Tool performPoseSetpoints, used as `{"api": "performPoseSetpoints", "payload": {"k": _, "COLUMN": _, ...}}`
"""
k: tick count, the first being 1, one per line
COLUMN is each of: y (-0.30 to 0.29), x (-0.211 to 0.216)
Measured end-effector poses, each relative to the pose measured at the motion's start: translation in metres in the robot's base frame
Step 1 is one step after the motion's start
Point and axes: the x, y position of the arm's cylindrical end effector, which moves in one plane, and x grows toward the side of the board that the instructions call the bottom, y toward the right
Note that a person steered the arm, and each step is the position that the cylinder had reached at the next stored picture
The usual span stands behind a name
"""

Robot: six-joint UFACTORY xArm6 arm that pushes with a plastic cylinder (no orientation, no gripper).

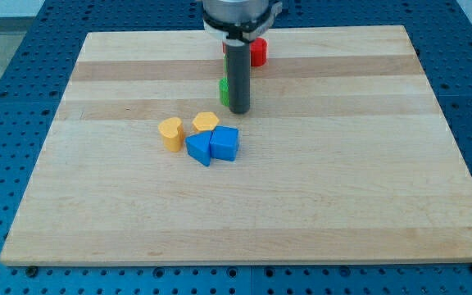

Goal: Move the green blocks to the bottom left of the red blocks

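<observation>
Green block (224, 88) is the piece that matters, and only a thin sliver of it shows, peeking out on the view's left side of my tip (239, 111); the rod stands in front of the rest, so its shape cannot be made out, and whether a second green block hides behind the rod cannot be told either. There are no fingers on this arm to be apart or together: it ends in a plain dark rod, holding nothing, its lower end resting on the wooden board (383, 205). Taking my tip as the landmark, the green block lies just beside it, towards the view's left and a little towards the top, seemingly touching or very nearly so. A red block (258, 52) sits near my tip towards the view's top and slightly right, partly covered by the arm, and a thin red edge (224, 60) shows above the green sliver, perhaps a second red piece. Down and to the left of my tip lie a yellow block (206, 122), then another yellow block (170, 133) further left, with two blue blocks, one (225, 143) beside the other (198, 148), touching each other below them. Judging from this, the green already lies lower left of the reds, and a push leftward from my tip's present side would carry it further left, not downward
</observation>
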Motion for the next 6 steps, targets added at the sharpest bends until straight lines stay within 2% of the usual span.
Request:
{"api": "performPoseSetpoints", "payload": {"k": 2, "y": 0.0, "x": -0.01}}
{"api": "performPoseSetpoints", "payload": {"k": 4, "y": -0.033, "x": -0.02}}
{"api": "performPoseSetpoints", "payload": {"k": 6, "y": -0.05, "x": -0.058}}
